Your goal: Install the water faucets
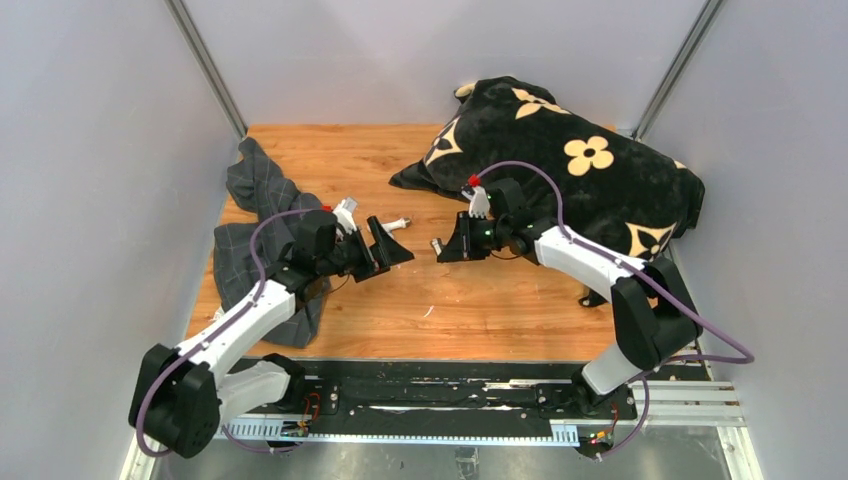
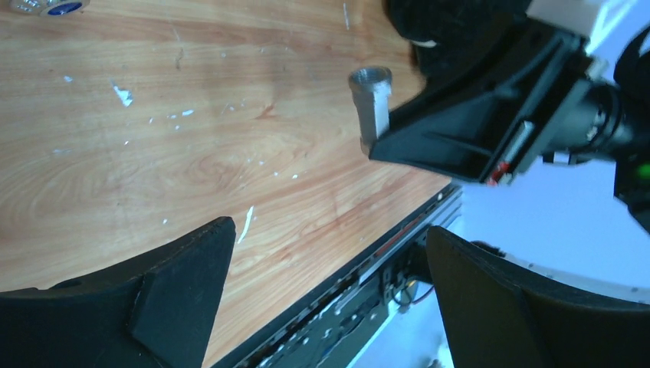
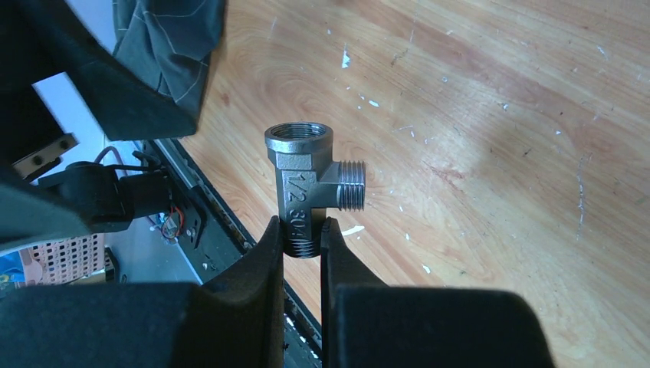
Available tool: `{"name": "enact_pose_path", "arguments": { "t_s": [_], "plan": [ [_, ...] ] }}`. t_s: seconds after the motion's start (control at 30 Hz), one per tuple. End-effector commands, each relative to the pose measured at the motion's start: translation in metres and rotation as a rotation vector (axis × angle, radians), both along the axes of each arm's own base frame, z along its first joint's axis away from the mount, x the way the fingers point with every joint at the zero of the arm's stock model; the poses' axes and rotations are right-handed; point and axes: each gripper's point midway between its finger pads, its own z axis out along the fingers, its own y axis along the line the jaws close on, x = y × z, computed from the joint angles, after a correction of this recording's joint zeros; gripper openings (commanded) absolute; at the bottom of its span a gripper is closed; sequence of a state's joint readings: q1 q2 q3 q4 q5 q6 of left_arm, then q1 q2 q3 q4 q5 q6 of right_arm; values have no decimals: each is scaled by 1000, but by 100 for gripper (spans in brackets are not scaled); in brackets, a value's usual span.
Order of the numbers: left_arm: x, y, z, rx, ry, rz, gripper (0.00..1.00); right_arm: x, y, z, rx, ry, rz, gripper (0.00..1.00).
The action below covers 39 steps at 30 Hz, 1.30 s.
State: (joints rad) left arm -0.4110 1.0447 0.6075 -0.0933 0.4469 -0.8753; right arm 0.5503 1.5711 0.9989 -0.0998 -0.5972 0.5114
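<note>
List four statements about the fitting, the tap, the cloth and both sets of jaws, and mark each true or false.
1. The right arm's jaws are shut on one end of the grey T-shaped fitting. True.
2. The left arm's jaws hold the white tap body. False: they stand wide open and empty, and the tap body lies on the table near them.
3. The T-shaped fitting rests on the black flowered cushion. False: it is held over bare wood, apart from the cushion.
4. The grey checked cloth lies at the table's left side, partly under the left arm. True.
</note>
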Motion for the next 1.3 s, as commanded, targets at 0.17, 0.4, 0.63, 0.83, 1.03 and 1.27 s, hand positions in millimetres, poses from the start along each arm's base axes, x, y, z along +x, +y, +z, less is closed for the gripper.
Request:
{"name": "enact_pose_path", "arguments": {
  "t_s": [0.17, 0.4, 0.63, 0.83, 1.03, 1.27],
  "plan": [
    [32, -44, 21, -132, -14, 44, 96, -12, 1, 21, 51, -61, 39, 1],
    [43, -67, 21, -192, 2, 43, 93, -17, 1, 26, 58, -79, 60, 0],
    [46, -72, 17, -197, -4, 55, 85, -19, -3, 33, 45, -111, 63, 1],
    [46, -81, 15, -197, -2, 36, 78, -24, -3, 34, 46, -112, 73, 1],
    [43, -97, 14, -196, -2, 15, 74, -28, 0, 34, 49, -105, 82, 1],
    [42, -100, 13, -197, 7, 15, 44, -28, 0, 34, 42, -110, 83, 0]
  ]
}}
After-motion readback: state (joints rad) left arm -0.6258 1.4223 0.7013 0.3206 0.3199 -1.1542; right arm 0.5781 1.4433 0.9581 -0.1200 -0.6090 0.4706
